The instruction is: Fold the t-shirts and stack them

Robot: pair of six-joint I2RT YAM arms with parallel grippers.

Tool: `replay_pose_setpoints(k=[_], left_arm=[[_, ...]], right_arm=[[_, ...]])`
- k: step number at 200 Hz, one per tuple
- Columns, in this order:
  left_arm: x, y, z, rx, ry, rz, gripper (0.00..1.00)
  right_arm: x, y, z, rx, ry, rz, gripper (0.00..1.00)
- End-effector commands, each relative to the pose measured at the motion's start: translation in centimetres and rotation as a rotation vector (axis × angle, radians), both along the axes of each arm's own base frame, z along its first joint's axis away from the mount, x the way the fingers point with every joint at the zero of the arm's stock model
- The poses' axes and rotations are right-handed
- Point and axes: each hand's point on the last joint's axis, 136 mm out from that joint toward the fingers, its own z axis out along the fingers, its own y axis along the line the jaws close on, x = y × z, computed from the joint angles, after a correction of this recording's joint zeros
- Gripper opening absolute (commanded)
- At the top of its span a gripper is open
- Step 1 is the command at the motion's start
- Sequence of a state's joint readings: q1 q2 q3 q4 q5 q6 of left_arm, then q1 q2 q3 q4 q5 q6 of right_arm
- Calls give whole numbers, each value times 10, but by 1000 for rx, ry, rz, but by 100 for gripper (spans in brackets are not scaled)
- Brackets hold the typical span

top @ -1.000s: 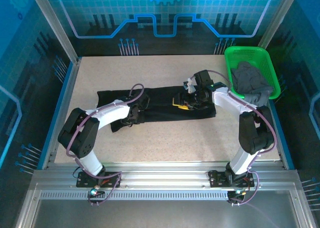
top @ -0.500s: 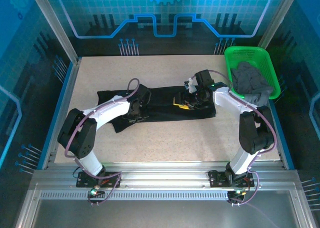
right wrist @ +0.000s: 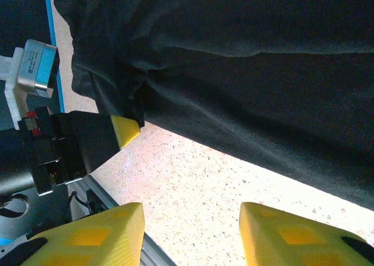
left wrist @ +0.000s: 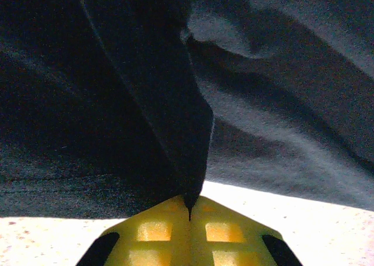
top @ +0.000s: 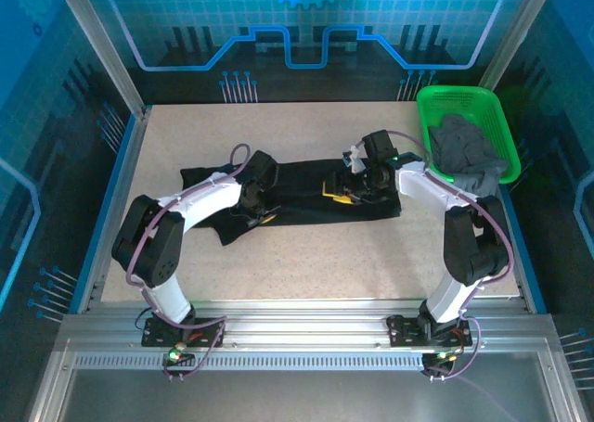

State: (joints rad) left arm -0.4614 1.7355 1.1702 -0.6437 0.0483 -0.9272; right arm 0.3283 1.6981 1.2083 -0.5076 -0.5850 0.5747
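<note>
The black t-shirt lies stretched left to right across the middle of the table. My left gripper is at its near left edge, shut on a pinched fold of the black t-shirt, which rises out of the closed yellow tips. My right gripper hovers over the shirt's right half, open, with bare table between its fingers and the black t-shirt just beyond them. In the right wrist view the left gripper's yellow fingertip grips the shirt's edge. The grey t-shirt lies crumpled in the basket.
The green mesh basket stands at the back right corner, next to the right arm's elbow. Aluminium rails and a blue border frame the table. Open speckled tabletop stretches in front of and behind the black shirt.
My left gripper has moved right and slightly back along the shirt's near edge, pulling the pinched cloth with it. The right gripper has stayed where it was, open.
</note>
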Motion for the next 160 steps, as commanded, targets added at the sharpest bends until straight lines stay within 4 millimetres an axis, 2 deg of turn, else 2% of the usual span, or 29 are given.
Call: replay_pose_setpoints(k=[1,27,43,60,77,98,113,131,144,160], left_arm=[[7,-13,3,-81,19,51,0],[6,-13,0,-105,35,78,0],[9,-16,3,-147,11,76,7],[16,-13,15,-206,-54,81,20],[19,14,27,-194,-104,107,31],[18,62,34,-148,-139,143,33],[16,99,36,-114,-158,177,30],[13,142,28,-69,-158,236,24],[13,164,19,-60,-147,270,17],[17,180,9,-44,-136,274,9]], right_arm=[[-3,-2,2,15,11,6,48],[-3,-3,2,13,11,4,48],[-2,-3,3,15,6,2,48],[-2,-2,6,19,-7,3,48],[-2,-1,9,29,-19,4,48],[-2,1,11,38,-23,9,48],[-2,3,11,44,-23,14,48],[-1,7,13,51,-26,25,48],[-1,10,14,56,-25,34,48],[-1,15,17,64,-28,46,48]])
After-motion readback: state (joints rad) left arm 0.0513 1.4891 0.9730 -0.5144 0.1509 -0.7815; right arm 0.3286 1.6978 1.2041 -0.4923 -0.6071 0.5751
